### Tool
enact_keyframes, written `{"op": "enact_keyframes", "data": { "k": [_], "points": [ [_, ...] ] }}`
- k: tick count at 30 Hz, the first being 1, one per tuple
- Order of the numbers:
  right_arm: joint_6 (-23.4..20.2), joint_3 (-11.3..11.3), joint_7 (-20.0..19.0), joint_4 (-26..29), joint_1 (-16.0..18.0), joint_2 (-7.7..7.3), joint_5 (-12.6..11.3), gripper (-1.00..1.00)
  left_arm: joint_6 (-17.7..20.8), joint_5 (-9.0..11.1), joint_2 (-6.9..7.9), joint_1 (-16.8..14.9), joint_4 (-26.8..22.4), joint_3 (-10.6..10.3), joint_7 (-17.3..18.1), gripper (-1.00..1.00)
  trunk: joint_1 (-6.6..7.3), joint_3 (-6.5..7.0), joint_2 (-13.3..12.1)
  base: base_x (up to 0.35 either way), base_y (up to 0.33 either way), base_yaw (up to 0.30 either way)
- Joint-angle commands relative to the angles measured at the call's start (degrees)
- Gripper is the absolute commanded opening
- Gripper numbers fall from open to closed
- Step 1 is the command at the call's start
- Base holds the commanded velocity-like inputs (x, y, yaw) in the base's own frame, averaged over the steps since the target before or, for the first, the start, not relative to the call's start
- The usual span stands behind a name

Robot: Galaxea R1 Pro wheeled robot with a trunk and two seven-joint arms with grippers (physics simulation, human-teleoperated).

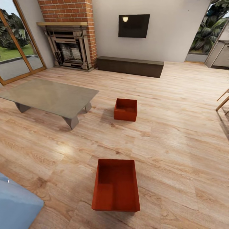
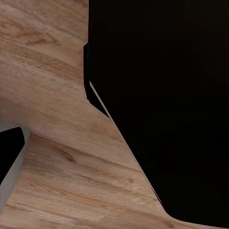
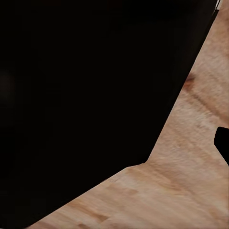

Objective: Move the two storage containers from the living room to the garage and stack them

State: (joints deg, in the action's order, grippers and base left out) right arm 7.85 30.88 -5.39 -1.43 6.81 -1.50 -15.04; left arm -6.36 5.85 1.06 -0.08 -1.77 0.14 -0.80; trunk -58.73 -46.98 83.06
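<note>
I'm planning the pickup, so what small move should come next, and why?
Probably roll forward a little toward the near red box. It sits open on the wood floor just ahead, with the second box farther off beside the grey table, and neither is held.

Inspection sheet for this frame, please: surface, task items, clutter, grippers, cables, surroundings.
Surface: light wood-plank floor, bare between the boxes.
Task items: near storage container and far storage container, both upright on the planks, apart, empty.
Clutter: nothing seen.
Grippers: jaws not discernible; the wrist views show dark shapes over planks.
Cables: nothing seen.
Surroundings: low grey table, brick fireplace, dark low cabinet, wall screen, blue furniture corner.
</note>
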Motion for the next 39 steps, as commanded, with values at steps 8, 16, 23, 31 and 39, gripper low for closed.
{"op": "enact_keyframes", "data": {
  "k": [8, 16, 23, 31, 39],
  "points": [
    [0.1, 0.5, -0.4, -0.2, 0.1, -0.08, -0.5, 1.00, -0.1, 0.6, 0.00, 0.0, 0.0, -0.1, 0.0, 1.00, 0.00, -0.09, 0.0, 0.000, 0.000, -0.004],
    [0.1, 0.5, -0.4, -0.2, 0.1, -0.08, -0.6, 1.00, -0.1, 0.6, 0.00, 0.0, 0.0, -0.1, 0.0, 1.00, 0.00, -0.75, 0.0, 0.000, 0.000, 0.000],
    [0.1, 0.4, -0.4, -0.2, 0.1, -0.08, -0.6, 1.00, -0.1, 0.6, 0.00, 0.0, 0.0, 0.0, 0.0, 1.00, 0.00, -1.39, 0.0, 0.000, 0.000, 0.000],
    [0.2, 0.4, -0.4, -0.2, 0.1, -0.09, -0.6, 1.00, -0.1, 0.6, 0.00, 0.0, 0.0, -0.1, 0.0, 1.00, 0.00, -2.12, 0.0, 0.000, 0.000, 0.000],
    [0.2, 0.4, -0.4, -0.2, 0.1, -0.14, -0.6, 1.00, -0.1, 0.6, 0.00, 0.0, 0.0, -0.1, 0.0, 1.00, 0.00, -2.85, 0.0, 0.000, 0.000, 0.000]
  ]
}}
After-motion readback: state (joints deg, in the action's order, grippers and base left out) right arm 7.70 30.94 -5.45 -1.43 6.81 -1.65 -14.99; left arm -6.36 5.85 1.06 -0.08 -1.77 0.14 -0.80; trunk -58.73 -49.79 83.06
